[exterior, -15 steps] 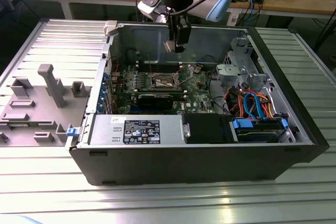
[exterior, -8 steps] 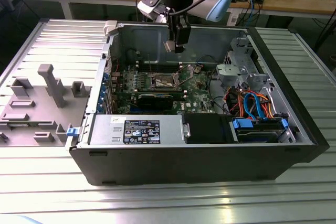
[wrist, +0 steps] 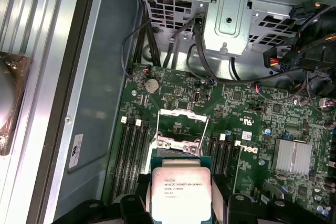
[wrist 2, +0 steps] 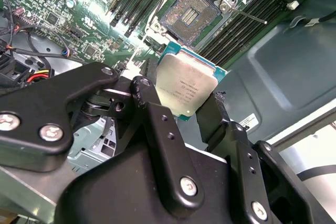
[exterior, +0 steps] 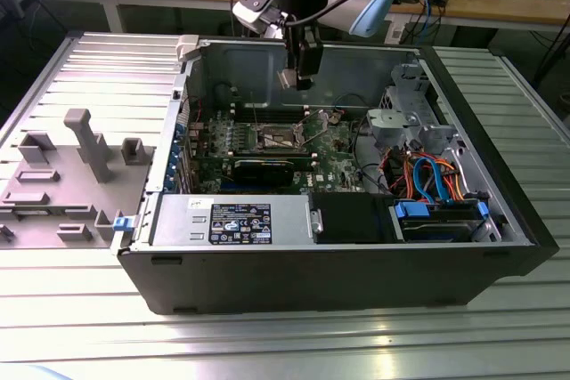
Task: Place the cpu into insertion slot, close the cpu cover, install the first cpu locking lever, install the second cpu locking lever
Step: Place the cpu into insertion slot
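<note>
One pincer [wrist 2: 181, 95] pinches the cpu [wrist 2: 186, 85] by two edges and holds it up in the air, and the open insertion slot [wrist 2: 190, 14] lies below it on the green circuit board [wrist 2: 79, 19].

Bright overhead light glares off the metal table [exterior: 267, 340] along its near edge. Inside, the computer case [exterior: 312, 275] lies dimmer; the cpu [wrist 2: 186, 85] gleams.

place: electronics lab | cues: ribbed metal table [exterior: 107, 344], cable-strewn wooden bench [exterior: 525, 6], open computer case [exterior: 312, 282]
</note>
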Robot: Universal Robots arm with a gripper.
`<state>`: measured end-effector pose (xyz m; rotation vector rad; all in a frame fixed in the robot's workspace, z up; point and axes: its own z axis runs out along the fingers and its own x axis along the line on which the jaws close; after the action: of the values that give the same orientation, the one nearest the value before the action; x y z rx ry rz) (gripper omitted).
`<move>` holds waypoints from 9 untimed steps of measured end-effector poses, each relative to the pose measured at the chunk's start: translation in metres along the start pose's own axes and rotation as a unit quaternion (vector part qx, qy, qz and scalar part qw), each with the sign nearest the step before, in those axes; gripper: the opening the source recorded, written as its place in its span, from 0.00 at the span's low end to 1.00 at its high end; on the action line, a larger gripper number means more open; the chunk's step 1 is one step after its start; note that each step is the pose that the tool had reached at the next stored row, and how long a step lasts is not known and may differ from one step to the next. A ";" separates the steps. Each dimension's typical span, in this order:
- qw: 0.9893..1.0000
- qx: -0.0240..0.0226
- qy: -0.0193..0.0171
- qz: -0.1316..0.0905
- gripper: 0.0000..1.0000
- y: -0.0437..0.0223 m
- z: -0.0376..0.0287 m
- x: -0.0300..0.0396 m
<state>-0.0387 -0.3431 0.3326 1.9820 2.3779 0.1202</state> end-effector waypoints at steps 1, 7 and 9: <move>1.000 0.000 0.000 0.000 0.54 0.0000 0.0002 0.0000; 1.000 0.000 0.000 0.002 0.54 0.0000 0.0005 0.0000; 1.000 0.000 0.000 0.003 0.54 -0.0001 0.0008 0.0000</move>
<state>-0.0387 -0.3431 0.3317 1.9887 2.3723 0.1198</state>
